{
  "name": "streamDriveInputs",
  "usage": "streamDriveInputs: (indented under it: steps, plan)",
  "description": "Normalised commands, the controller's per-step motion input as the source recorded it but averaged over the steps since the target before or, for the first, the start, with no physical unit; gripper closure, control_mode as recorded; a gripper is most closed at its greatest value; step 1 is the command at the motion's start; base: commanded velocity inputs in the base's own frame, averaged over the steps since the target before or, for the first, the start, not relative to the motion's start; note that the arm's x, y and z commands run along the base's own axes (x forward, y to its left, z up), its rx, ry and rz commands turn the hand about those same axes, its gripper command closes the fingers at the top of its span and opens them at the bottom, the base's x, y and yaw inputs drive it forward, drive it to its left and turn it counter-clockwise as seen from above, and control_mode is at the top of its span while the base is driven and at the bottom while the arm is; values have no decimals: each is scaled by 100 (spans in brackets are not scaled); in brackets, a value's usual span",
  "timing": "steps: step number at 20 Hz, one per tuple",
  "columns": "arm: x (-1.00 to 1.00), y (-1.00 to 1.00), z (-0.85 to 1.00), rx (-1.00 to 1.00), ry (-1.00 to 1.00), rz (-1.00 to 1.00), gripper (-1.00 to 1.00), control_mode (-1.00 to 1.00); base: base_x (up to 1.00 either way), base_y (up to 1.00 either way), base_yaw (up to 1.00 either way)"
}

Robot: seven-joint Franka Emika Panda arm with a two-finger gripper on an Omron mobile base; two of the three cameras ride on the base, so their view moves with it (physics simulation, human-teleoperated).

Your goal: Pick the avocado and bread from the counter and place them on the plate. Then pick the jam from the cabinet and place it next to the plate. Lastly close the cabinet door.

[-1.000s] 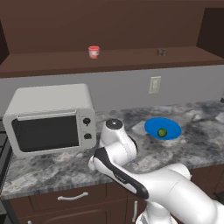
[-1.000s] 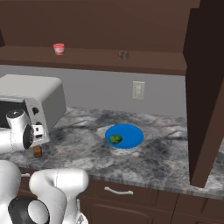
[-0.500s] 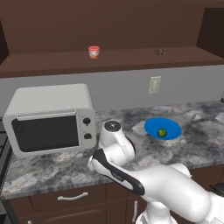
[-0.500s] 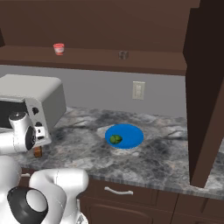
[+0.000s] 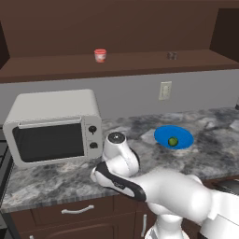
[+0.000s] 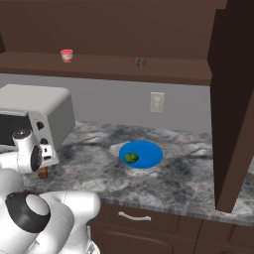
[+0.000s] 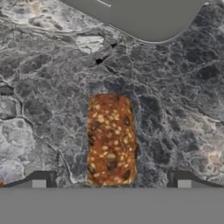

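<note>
The gripper (image 7: 111, 181) stood spread wide over the counter (image 7: 175, 109), its two fingertips (image 7: 39, 180) well apart with the bread (image 7: 110, 139) lying between them, lengthwise to the view and not touched by either. The bread was flat on the stone, near the microwave (image 5: 53, 125), and from the right base a sliver of it (image 6: 43, 172) showed just below the arm's wrist. The avocado (image 5: 173, 141) lay on the plate (image 5: 182, 135), toward its near left part as seen from the right base view, and the plate sat on the counter well to the right of the microwave. The jam (image 5: 100, 55) stood upright on the cabinet (image 5: 140, 63) shelf above the microwave. The cabinet door (image 6: 233, 104) hung open at the right edge.
</note>
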Motion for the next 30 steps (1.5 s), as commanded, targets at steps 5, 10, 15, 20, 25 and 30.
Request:
streamDriveInputs:
  steps: [5, 10, 15, 20, 25, 30]
  plan:
    - [21, 10, -14, 0, 0, -1, -100, -100, 0, 0, 0]
    - [16, 5, -13, 0, 0, -1, -100, -100, 0, 0, 0]
    - [11, 6, -16, 0, 0, 0, 100, -100, 0, 0, 0]
    - [2, 6, -8, 0, 0, 0, 100, -100, 0, 0, 0]
    - [-2, 0, 6, 0, 0, 0, 100, -100, 0, 0, 0]
    - [-7, 0, 37, 0, -1, 0, 100, -100, 0, 0, 0]
